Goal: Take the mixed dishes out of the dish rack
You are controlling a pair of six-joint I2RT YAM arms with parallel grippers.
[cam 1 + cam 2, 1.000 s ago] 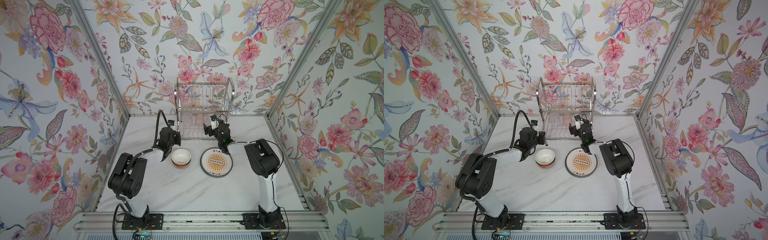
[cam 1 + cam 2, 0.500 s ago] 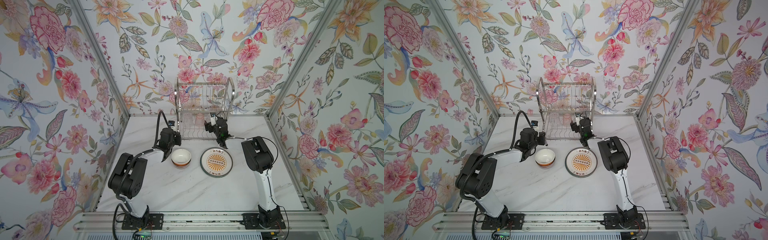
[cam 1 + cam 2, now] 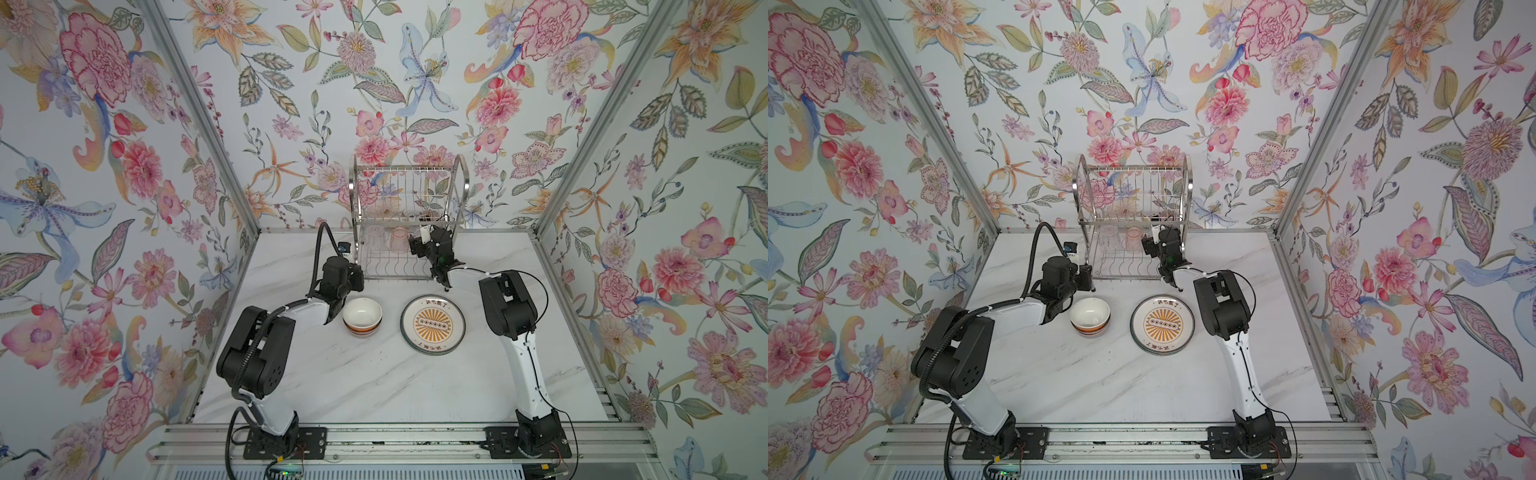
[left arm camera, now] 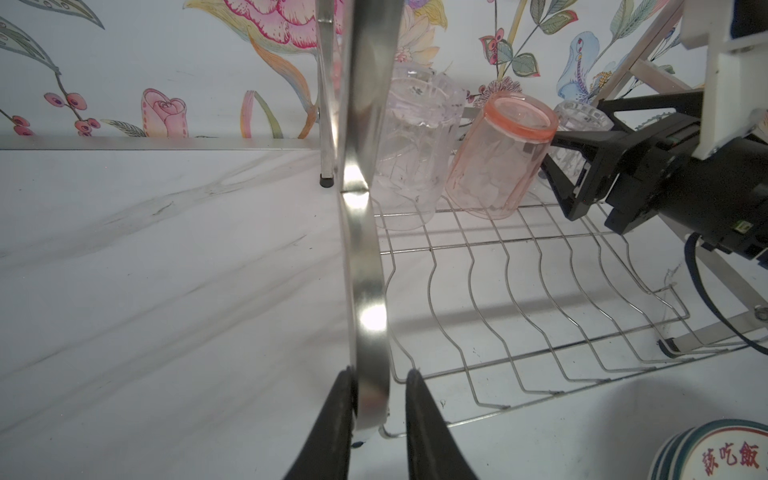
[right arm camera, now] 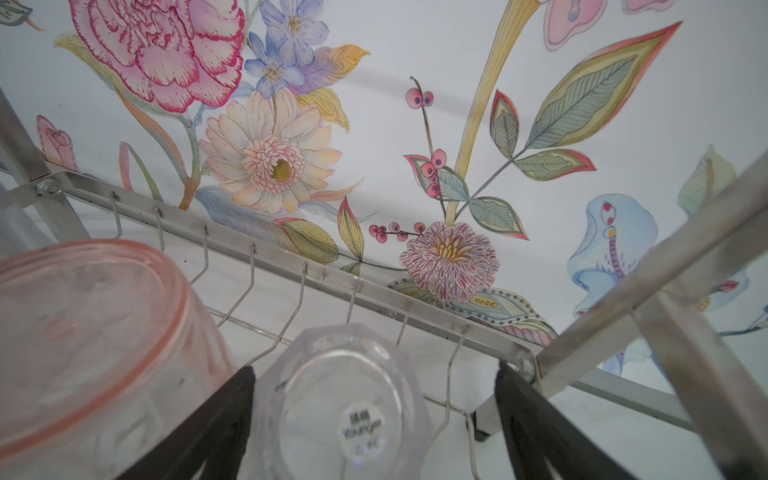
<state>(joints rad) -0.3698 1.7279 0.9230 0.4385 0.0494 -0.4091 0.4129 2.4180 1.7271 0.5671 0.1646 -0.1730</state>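
Note:
The steel wire dish rack [image 3: 407,199] [image 3: 1133,195] stands at the back of the table. On its lower shelf stand, mouth down, a clear glass [image 4: 411,145], a pink glass [image 4: 498,158] [image 5: 83,332] and another clear glass [image 5: 345,407]. My left gripper [image 4: 378,411] [image 3: 355,274] is shut on the rack's left side frame [image 4: 365,249] near its foot. My right gripper [image 5: 374,372] [image 3: 415,245] is open inside the rack, its fingers on either side of that second clear glass. An orange-banded bowl [image 3: 362,316] and the orange sunburst plate [image 3: 432,324] lie on the table before the rack.
The marble tabletop [image 3: 374,382] is walled by flowered panels on three sides. The rack's upper shelf [image 3: 1133,208] hangs just above my right gripper, and the rack's right frame [image 5: 665,266] is close beside it. The pink glass stands right against the right gripper's finger.
My right gripper has moved back from the rack's front edge into the rack's lower tier, around the clear glass. The left gripper has stayed on the rack frame.

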